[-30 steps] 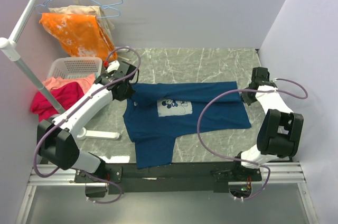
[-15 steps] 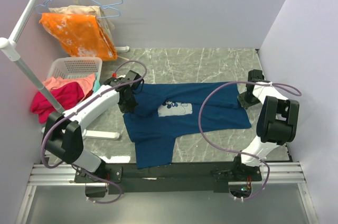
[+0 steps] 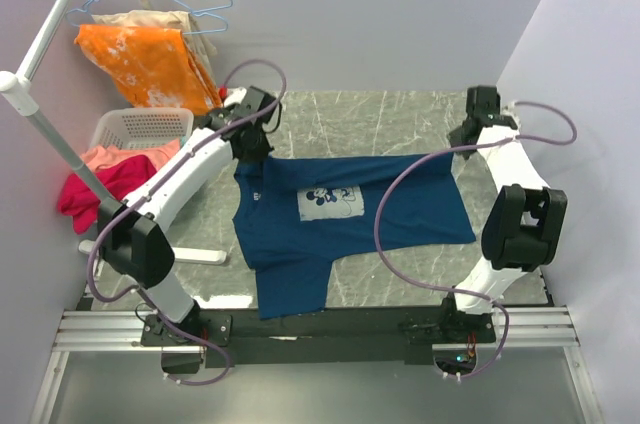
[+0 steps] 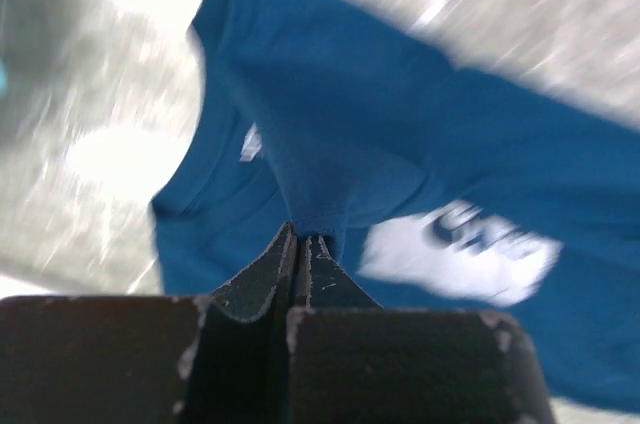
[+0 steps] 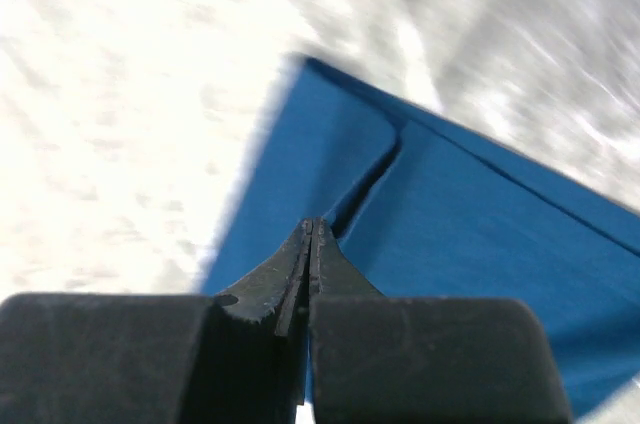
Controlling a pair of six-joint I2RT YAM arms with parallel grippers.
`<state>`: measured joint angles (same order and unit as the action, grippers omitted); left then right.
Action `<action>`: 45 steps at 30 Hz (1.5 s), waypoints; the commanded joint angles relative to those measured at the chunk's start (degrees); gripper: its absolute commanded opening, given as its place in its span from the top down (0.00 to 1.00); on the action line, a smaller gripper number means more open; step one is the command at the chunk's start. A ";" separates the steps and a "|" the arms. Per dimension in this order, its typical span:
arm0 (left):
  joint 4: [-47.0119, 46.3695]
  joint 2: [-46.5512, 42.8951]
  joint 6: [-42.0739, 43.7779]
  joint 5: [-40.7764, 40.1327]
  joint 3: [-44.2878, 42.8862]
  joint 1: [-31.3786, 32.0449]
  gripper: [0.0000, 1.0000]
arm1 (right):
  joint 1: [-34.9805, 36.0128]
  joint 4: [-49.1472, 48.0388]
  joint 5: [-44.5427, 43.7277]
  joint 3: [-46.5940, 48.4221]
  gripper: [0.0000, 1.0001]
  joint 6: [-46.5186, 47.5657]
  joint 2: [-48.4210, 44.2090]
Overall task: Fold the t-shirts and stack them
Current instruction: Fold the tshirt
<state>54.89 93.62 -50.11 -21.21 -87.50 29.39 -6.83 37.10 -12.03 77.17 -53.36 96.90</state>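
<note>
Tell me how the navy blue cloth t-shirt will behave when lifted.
Probably floppy: the navy blue cloth t-shirt tents up to the left gripper. Likely light: that and the right gripper hold its far edge by small pinches.

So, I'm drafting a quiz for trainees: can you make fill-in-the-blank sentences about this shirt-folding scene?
The navy blue short-sleeved cloth t-shirt lies on the grey marbled table with its pale print facing ___. The left gripper and right gripper are both ___ on its cloth. The patterned garment hanging at far left is ___.
Missing: up; shut; orange.
</note>
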 commanded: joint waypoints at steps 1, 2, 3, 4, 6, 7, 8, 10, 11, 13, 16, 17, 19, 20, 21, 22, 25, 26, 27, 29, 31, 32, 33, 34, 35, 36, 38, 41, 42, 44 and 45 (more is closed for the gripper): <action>-0.57 2.43 2.47 -6.20 -7.94 -1.70 0.99 | 0.68 0.16 -4.32 8.24 1.00 1.95 1.44; -1.45 2.88 2.64 -6.30 -9.34 -2.40 0.99 | 0.68 0.16 -4.23 9.39 1.00 2.03 2.58; -1.80 3.75 2.65 -6.65 -9.96 -3.80 0.99 | 0.68 -0.10 -4.23 10.36 1.00 2.12 3.20; -2.16 4.28 2.56 -7.17 -10.49 -4.51 0.99 | 0.68 -0.27 -4.14 11.94 1.00 2.30 3.81; -3.30 5.60 2.47 -7.44 -11.98 -6.96 0.99 | 0.68 -0.62 -3.88 13.44 1.00 2.21 5.57; -3.65 5.95 2.47 -7.96 -12.51 -7.58 0.99 | 0.68 -0.89 -3.88 14.41 1.00 1.86 6.10; -4.44 6.22 2.64 -8.58 -13.12 -8.29 0.99 | 0.76 -1.33 -3.88 14.85 1.00 1.77 6.80; -6.81 7.18 3.17 -9.11 -13.83 -9.96 0.99 | 0.68 -2.12 -3.79 16.08 1.00 1.34 7.86; -7.51 7.53 4.04 -8.85 -14.27 -10.40 0.99 | 0.68 -2.30 -3.79 16.61 1.00 1.25 8.99; -9.19 9.73 5.01 -7.80 -15.58 -11.63 0.99 | 0.77 -2.56 -3.44 18.36 1.00 0.81 10.32; -9.89 13.68 6.51 -6.74 -19.27 -11.90 0.99 | 0.68 -3.88 -2.91 19.33 1.00 0.37 12.69; -10.33 14.73 7.12 -6.30 -21.11 -11.90 0.99 | 0.68 -4.05 -3.00 19.77 1.00 0.10 13.91; -10.42 17.46 7.39 -5.07 -24.10 -11.90 0.99 | 0.68 -4.67 -2.82 20.56 1.00 -0.77 15.24; -10.42 18.34 7.57 -4.72 -25.16 -11.90 0.99 | 0.76 -4.93 -2.82 20.74 1.00 -1.12 16.20; -10.42 19.74 7.74 -4.45 -26.13 -11.90 0.99 | 0.77 -6.41 -2.82 20.66 1.00 -1.30 16.56; -10.25 20.45 7.83 -4.45 -27.88 -11.90 0.99 | 0.85 -7.04 -2.82 20.40 1.00 -2.00 16.83; -10.25 22.39 8.53 -4.45 -30.35 -11.98 0.99 | 0.94 -12.65 -1.86 18.64 1.00 -2.36 16.74; -10.42 22.74 8.80 -4.36 -30.79 -11.98 0.99 | 1.03 -13.97 -1.16 18.46 1.00 -2.18 16.65; -10.68 23.09 9.06 -4.19 -30.88 -12.07 0.99 | 1.03 -16.42 -0.63 18.46 1.00 -1.84 16.65; -10.95 23.45 9.32 -3.84 -31.23 -12.07 0.99 | 1.03 -18.20 -0.01 19.51 1.00 -1.22 17.17; -10.86 24.06 9.33 -3.66 -31.85 -12.25 0.99 | 1.12 -20.57 0.96 20.65 1.00 -0.52 17.35; -10.86 24.32 9.24 -3.49 -31.85 -12.33 0.99 | 1.12 -21.45 1.22 20.83 1.00 -0.34 17.44; -11.03 24.50 9.24 -3.40 -31.94 -12.42 0.99 | 1.03 -22.85 1.57 20.92 1.00 -0.51 17.44; -11.12 24.59 9.24 -3.31 -31.94 -12.51 0.99 | 0.94 -23.91 1.92 20.92 1.00 -0.51 17.44; -11.47 24.76 9.32 -2.87 -32.03 -12.51 0.99 | 0.94 -24.79 2.19 21.01 1.00 -0.34 17.53; -11.65 24.94 9.41 -2.61 -32.11 -12.60 0.99 | 0.94 -24.88 1.93 22.23 1.00 -0.34 17.88; -11.22 25.90 9.50 -1.99 -33.08 -12.69 0.99 | 0.94 -23.40 1.93 24.25 1.00 -0.60 19.81; -9.11 26.52 9.15 -1.99 -34.23 -12.60 0.99 | 0.94 -19.01 2.10 27.51 1.00 -0.95 22.19; -8.75 26.26 9.06 -1.99 -33.88 -12.60 0.99 | 0.85 -18.13 2.19 27.08 1.00 -1.30 22.36; -8.66 24.69 8.54 -1.90 -31.16 -12.60 0.99 | 0.85 -16.64 1.92 26.02 1.00 -1.83 22.19; -8.66 23.89 8.36 -2.16 -28.80 -12.60 0.99 | 0.77 -16.01 2.01 25.15 1.00 -2.35 22.36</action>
<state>45.67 120.18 -41.41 -23.59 -118.93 17.04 -5.98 17.91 -9.32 102.54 -54.39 118.48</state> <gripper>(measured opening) 0.023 0.007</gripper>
